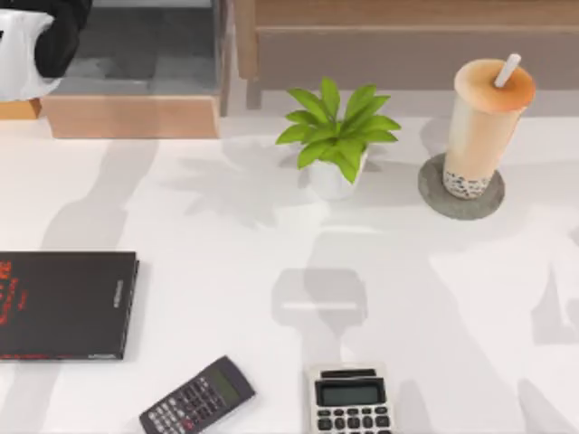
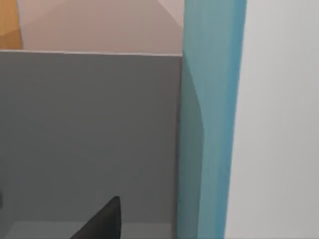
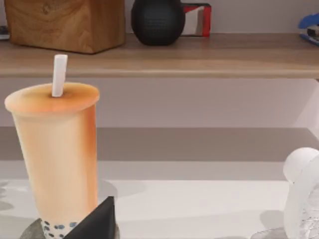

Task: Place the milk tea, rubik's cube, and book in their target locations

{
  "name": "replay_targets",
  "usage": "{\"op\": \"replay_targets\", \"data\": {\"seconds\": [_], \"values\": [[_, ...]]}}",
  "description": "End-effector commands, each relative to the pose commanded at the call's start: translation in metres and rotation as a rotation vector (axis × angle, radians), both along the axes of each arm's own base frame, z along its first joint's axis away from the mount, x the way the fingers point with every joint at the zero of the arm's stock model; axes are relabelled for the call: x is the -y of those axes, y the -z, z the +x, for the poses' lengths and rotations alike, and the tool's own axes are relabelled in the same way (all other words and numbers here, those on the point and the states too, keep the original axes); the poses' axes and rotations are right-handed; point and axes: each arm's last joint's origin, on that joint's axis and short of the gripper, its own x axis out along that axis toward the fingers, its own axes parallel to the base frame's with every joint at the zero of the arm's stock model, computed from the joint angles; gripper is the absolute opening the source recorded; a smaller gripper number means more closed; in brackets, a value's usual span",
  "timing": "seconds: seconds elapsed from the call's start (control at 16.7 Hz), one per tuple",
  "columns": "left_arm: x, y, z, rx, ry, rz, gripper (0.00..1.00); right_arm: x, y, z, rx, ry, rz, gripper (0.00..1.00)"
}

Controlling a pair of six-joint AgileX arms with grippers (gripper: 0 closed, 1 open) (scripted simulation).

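Since the milk tea is already standing upright on the round grey coaster at the back right of the table, we'd call that part of the job sorted; the cup sits square on the disc, straw up, nothing leaning.

Our left arm is up at the far left corner, over the grey-lined wooden compartment. From its wrist camera we get a tall teal slab that we take to be the book, standing on end right against a grey wall. Honestly can't tell whether the left fingers are clamped on it or not, just one dark fingertip poking in. Our guess is it's being stood up like that so it slots in vertically.

Right gripper: a single dark fingertip in front of the cup, so open or closed, no idea.

Other stuff: potted plant just left of the coaster, flat black book at the left edge, two calculators near the front, one dark, one pale. Shelf behind the cup has a wooden block, a black ball, and something red and white that might be the rubik's cube, hard to say. The cup's the main thing close enough to get clipped.
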Motion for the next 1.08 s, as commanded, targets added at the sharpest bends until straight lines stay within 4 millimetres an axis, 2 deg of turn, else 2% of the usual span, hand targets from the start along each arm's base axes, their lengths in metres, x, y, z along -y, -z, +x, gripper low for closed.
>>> {"op": "replay_targets", "data": {"seconds": [0.66,1.08], "values": [[0.0000,0.0000,0.0000,0.000,0.000,0.000,0.02,0.0000,0.0000,0.0000,0.000,0.000,0.000,1.00],[0.0000,0.0000,0.0000,0.000,0.000,0.000,0.00,0.0000,0.0000,0.0000,0.000,0.000,0.000,1.00]]}}
